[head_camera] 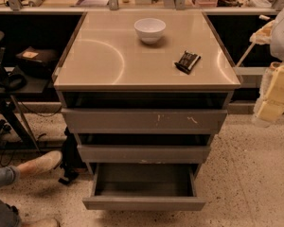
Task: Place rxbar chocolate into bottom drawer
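Note:
The rxbar chocolate (187, 61) is a small black-wrapped bar lying flat on the cabinet top (109, 56), near its right front part. The bottom drawer (144, 203) is pulled open at floor level; its dark grey tray floor shows with nothing in it. My gripper (270, 100) is a pale yellowish shape at the right edge of the view, beside the cabinet and above the level of its top, well to the right of the bar and touching nothing.
A white bowl (150, 30) stands at the back middle of the cabinet top. Two upper drawers (144, 121) stick out slightly. A person's leg and shoe (38, 163) lie on the floor at the left. A dark stand with cables (9, 79) is further left.

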`<action>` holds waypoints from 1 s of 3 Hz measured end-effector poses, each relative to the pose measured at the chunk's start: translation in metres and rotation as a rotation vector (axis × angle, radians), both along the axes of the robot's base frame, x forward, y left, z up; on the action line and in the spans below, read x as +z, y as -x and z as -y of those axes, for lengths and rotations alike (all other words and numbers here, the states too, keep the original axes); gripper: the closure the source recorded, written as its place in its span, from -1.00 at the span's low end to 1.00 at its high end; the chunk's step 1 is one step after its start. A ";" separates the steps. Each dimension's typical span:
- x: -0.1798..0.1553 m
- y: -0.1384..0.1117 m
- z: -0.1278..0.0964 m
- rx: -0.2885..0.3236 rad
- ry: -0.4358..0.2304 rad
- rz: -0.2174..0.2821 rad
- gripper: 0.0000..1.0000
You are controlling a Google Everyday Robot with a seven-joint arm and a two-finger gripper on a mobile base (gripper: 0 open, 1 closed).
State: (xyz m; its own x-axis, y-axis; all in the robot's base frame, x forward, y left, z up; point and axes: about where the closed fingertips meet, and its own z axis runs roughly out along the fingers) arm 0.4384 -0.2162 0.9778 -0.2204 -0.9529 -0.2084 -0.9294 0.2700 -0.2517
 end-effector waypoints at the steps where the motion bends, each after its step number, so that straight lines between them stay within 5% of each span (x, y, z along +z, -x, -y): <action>1: 0.001 -0.001 0.000 0.001 -0.001 0.002 -1.00; 2: 0.001 -0.021 0.006 0.033 -0.054 -0.020 -1.00; 3: -0.023 -0.078 0.013 0.096 -0.101 -0.109 -1.00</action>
State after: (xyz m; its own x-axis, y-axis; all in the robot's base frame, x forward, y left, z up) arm 0.5165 -0.2289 0.9544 -0.1564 -0.9460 -0.2840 -0.9723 0.1980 -0.1240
